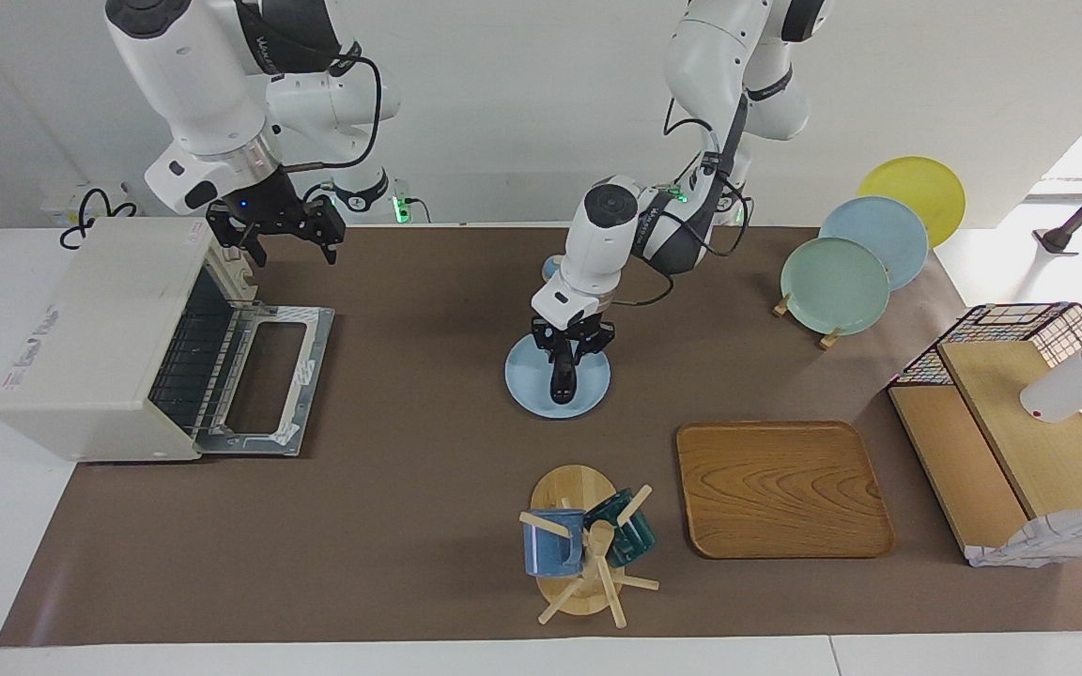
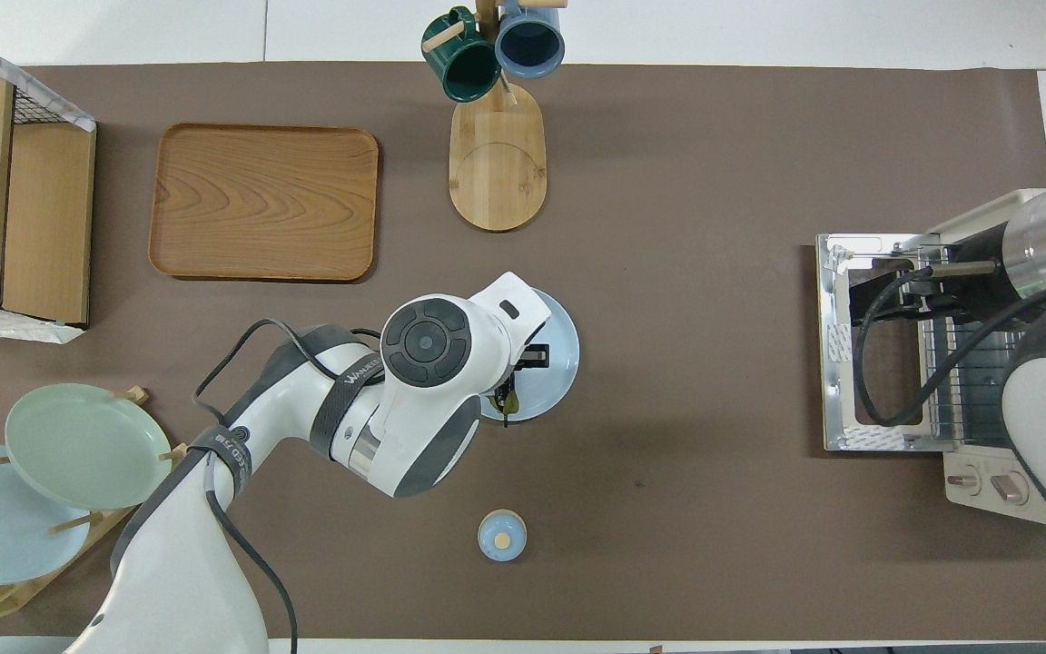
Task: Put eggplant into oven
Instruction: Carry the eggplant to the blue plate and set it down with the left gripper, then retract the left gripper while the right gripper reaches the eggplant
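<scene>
Left gripper (image 1: 566,355) low over the blue plate (image 1: 530,394), fingers parted around the eggplant (image 1: 560,383), which lies on the plate directly beneath it. Whether it grips is unclear. Glossy skin could slip on closing.

Right gripper (image 1: 280,235) waits spread wide above the oven (image 1: 100,338), door down; a crossing risks collision.

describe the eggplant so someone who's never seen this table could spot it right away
Start at the round pale blue plate lying flat mid-table on the brown mat. On it, under the left gripper, lies the slim glossy dark purple-black eggplant. Nothing else on the table is that dark and long.
</scene>
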{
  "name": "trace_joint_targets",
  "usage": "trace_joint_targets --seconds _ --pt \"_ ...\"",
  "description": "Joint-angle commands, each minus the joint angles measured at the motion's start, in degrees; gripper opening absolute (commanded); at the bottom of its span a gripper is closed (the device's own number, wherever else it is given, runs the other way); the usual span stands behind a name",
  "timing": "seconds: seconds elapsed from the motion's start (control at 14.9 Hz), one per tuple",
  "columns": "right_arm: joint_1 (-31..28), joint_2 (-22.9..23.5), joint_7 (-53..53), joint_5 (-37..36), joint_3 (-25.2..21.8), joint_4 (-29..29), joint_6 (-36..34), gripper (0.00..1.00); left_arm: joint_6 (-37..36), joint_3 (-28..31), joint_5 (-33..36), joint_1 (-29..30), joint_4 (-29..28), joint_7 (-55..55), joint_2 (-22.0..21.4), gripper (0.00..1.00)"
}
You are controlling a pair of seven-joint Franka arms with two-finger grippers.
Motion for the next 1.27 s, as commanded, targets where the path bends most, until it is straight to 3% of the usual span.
trace_joint_targets --seconds 0.0,0.2,0.54,0.74,0.94,1.21 --pt "-0.15 -0.38 -1.23 -0.7 0.29 -0.36 0.38 1.0 -8.24 0.67 -0.77 2.03 4.31 0.22 -1.02 1.0" --pt "-0.15 -0.38 -1.23 -0.7 0.29 -0.36 0.65 1.0 -16.43 0.75 -0.6 6.68 9.41 2.06 -2.68 1.0" --pt "2.13 -0.04 1.39 -0.26 0.37 -1.42 3.28 1.0 -24.43 1.02 0.19 15.82 10.13 9.96 -9.88 1.0" --pt "8.52 2.07 3.41 -0.26 0.55 -0.72 6.53 1.0 -28.56 0.93 0.72 24.42 10.22 19.34 -14.98 1.0" --pt "16.44 9.61 11.14 1.31 0.64 5.93 9.34 1.0 -33.49 0.93 0.72 29.89 10.13 27.37 -18.94 1.0" --pt "26.1 19.55 18.87 0.45 0.64 10.71 15.49 1.0 -39.55 1.02 0.9 30.78 9.95 27.47 -22.81 1.0"
